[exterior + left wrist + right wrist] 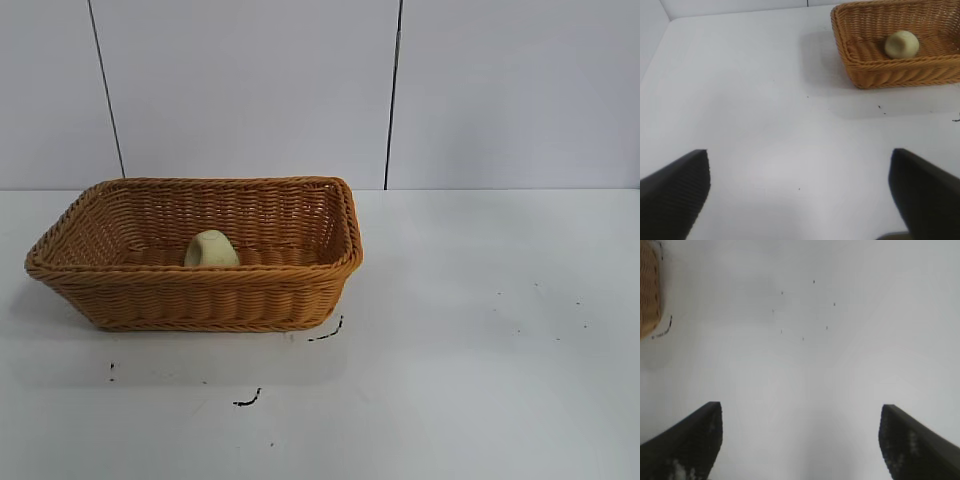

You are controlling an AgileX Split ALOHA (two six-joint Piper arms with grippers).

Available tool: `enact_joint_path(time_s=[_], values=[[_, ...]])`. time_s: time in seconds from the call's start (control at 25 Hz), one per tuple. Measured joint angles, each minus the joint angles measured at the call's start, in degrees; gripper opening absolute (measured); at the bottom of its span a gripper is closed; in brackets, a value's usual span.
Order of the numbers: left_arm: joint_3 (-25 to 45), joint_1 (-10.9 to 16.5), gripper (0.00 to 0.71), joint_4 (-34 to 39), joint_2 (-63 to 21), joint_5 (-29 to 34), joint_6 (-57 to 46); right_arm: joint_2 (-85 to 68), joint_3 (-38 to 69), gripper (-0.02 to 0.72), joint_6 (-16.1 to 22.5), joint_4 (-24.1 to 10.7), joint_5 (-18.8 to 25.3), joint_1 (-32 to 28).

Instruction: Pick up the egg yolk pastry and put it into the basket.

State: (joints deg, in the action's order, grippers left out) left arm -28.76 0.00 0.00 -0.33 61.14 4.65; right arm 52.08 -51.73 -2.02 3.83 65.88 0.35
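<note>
Both claws gape empty over the bare white table (480, 350): left claw (800, 192), right claw (800, 440). Egg yolk pastry (211, 250) sits inside the wicker basket (200, 300) (near wall).

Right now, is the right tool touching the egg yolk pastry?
Apart. The right wrist view shows the right tool open over bare table, only the basket edge in sight. The exterior view shows the egg yolk pastry inside the basket.
</note>
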Motion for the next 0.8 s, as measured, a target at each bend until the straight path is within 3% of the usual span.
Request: enact_joint_path(time_s=[0.28,0.44,0.8], values=[[0.0,0.0,0.697,0.0,0.0,0.0,0.0,-24.6,16.0,0.613,-1.3,0.0,-6.8,0.0],[0.0,0.0,0.697,0.0,0.0,0.0,0.0,-36.1,22.8,0.613,-1.3,0.0,-6.6,0.0],[0.0,0.0,0.697,0.0,0.0,0.0,0.0,-48.9,23.6,0.613,-1.3,-0.2,-6.9,0.0]])
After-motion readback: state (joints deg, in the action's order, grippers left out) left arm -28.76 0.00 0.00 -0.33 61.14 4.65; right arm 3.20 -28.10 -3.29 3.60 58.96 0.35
